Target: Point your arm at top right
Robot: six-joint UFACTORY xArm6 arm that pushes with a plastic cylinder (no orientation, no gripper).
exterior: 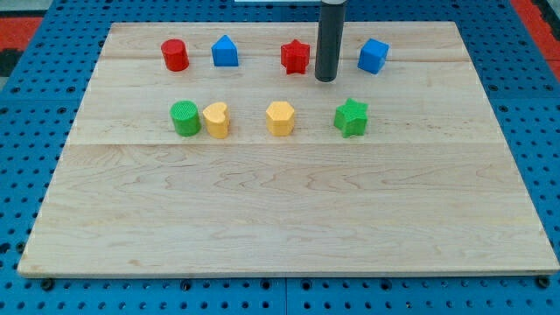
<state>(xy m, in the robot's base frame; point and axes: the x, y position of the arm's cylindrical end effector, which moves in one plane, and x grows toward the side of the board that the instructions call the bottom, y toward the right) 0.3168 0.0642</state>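
Note:
My tip [325, 79] stands near the view's top, right of centre, on the wooden board [289, 219]. It sits between the red star [296, 57] just to its left and the blue cube [373, 56] to its right, touching neither. The board's top right corner [451, 28] is further right and up from the tip. The green star [351, 117] lies below and right of the tip.
A red cylinder [175, 55] and a blue house-shaped block [225, 52] sit at the top left. A green cylinder [185, 118], a yellow heart-like block [216, 120] and a yellow hexagon [280, 118] form the second row. Blue pegboard [26, 131] surrounds the board.

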